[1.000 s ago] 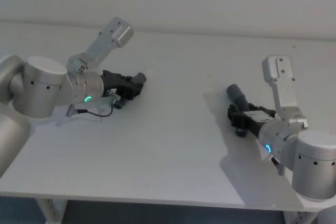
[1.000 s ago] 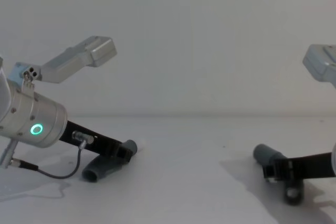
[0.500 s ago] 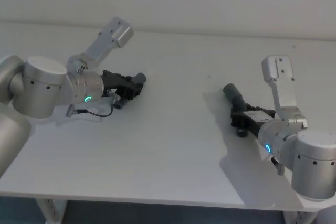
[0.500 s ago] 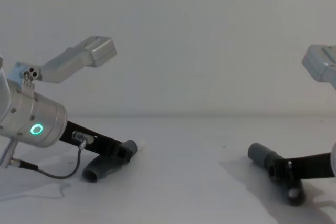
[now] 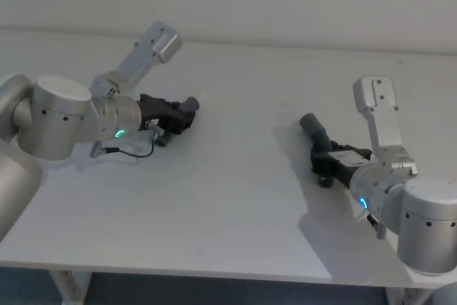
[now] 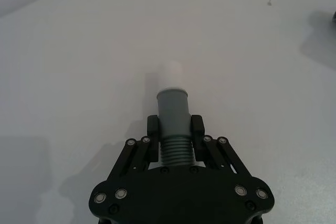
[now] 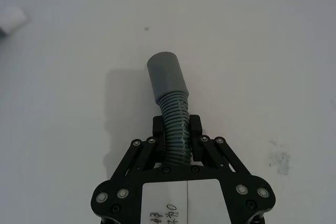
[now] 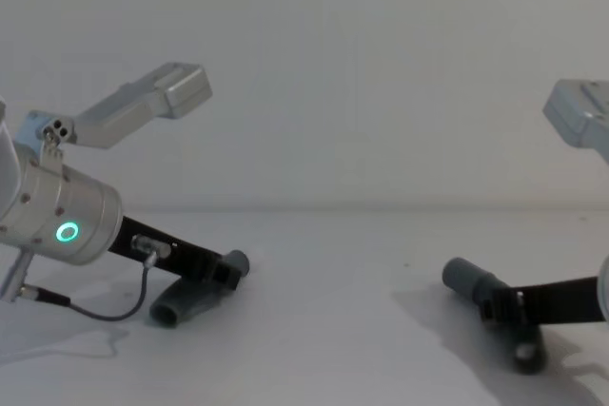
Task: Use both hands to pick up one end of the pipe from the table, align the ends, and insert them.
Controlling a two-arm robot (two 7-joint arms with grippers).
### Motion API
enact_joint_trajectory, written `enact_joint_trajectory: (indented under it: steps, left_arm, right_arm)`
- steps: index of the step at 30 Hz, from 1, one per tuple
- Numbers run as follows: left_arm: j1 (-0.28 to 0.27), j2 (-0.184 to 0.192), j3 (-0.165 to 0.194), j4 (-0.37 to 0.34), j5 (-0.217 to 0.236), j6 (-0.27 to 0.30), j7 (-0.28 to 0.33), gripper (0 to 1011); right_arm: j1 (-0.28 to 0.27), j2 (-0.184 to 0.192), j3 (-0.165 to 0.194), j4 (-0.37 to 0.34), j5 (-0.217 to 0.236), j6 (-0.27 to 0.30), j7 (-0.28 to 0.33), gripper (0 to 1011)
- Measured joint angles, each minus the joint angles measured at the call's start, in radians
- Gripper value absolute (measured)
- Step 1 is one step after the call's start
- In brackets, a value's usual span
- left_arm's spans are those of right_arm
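— While the left gripper (image 5: 183, 113) has hardly stirred, what has the right gripper (image 5: 322, 161) done this past second?
— It has closed on the right piece (image 5: 313, 128), shifting it a little toward the middle of the table (image 5: 235, 198). In the head and chest views its grey cuff (image 7: 166, 75) sits nearer the other arm than it did.
— Is it held fast?
— Yes, the fingers are closed on the ribbed bend just behind the cuff. The left gripper is clamped on the smooth cuff of the left piece (image 6: 173, 113), where it meets the ribs, with the white spigot (image 6: 170, 71) sticking out ahead.
— Are the pieces off the table?
— Hard to tell. Each lower end sits low, close to its shadow.
— And the gap?
— The two ends are well apart, with bare table between them. I judge the gripping done and the aligning not yet begun. The right gripper has only just closed on its piece, and the spigot does not yet face the cuff mouth squarely. A skewed approach could jam the spigot on the rim.
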Motion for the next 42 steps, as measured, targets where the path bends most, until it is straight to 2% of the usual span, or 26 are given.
enact_joint_trajectory:
  steps: [13, 18, 29, 32, 42]
  left_arm:
    - [-0.015, 0.026, 0.008, -0.043, 0.036, -0.074, -0.020, 351]
    - [-0.031, 0.044, 0.018, -0.058, 0.049, -0.109, -0.053, 351]
    - [-0.071, 0.097, 0.050, -0.081, 0.060, -0.195, -0.165, 351]
    - [-0.085, 0.117, 0.061, -0.086, 0.059, -0.231, -0.214, 351]
    - [-0.119, 0.166, 0.088, -0.095, 0.037, -0.315, -0.341, 351]
  right_arm:
    - [-0.012, 0.059, -0.012, -0.070, 0.000, -0.086, 0.094, 273]
    - [-0.019, 0.109, -0.009, -0.106, 0.012, -0.134, 0.169, 273]
    - [-0.021, 0.210, 0.000, -0.135, 0.048, -0.216, 0.326, 273]
    - [-0.018, 0.240, 0.001, -0.137, 0.060, -0.240, 0.375, 274]
    - [0.003, 0.333, -0.001, -0.122, 0.096, -0.324, 0.534, 273]
